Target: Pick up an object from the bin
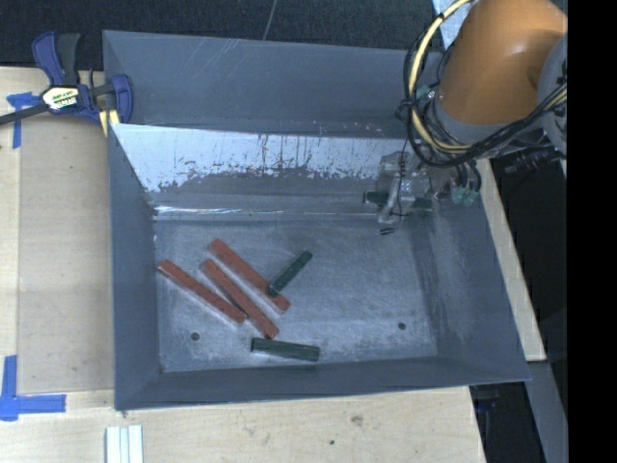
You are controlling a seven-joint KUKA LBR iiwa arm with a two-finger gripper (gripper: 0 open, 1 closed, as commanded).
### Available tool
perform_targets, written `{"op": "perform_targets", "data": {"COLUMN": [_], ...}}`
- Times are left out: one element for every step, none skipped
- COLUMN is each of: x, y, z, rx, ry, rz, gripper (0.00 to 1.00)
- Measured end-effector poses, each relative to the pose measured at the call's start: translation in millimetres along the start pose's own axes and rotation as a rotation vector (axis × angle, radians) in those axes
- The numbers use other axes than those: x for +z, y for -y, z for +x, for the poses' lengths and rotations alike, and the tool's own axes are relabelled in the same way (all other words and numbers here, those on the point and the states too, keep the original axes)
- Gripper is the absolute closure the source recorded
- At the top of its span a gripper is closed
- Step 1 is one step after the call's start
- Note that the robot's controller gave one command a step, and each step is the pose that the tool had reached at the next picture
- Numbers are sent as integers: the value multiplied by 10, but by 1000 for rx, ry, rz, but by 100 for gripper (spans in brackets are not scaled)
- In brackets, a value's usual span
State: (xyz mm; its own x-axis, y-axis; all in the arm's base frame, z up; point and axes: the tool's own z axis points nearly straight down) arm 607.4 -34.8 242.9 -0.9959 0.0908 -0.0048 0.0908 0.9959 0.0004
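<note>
My gripper [390, 210] hangs near the bin's far right corner, above the floor and well away from the loose things. Nothing shows between its fingers. On the left half of the floor lie three reddish-brown sticks side by side, slanting down to the right: one at the left [201, 290], one in the middle [237, 298] and one at the right [249, 274]. A dark green stick [289, 272] leans across the right red one. A second dark green stick [285, 350] lies flat near the front wall.
The arm with its orange cover and cables reaches in over the bin's right rim. The right half of the bin's floor, below the gripper, is bare grey metal.
</note>
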Motion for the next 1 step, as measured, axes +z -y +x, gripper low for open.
{"op": "perform_targets", "data": {"x": [6], "y": [-2], "z": [1], "rx": [-1], "ry": [-1], "rz": [0], "gripper": [100]}}
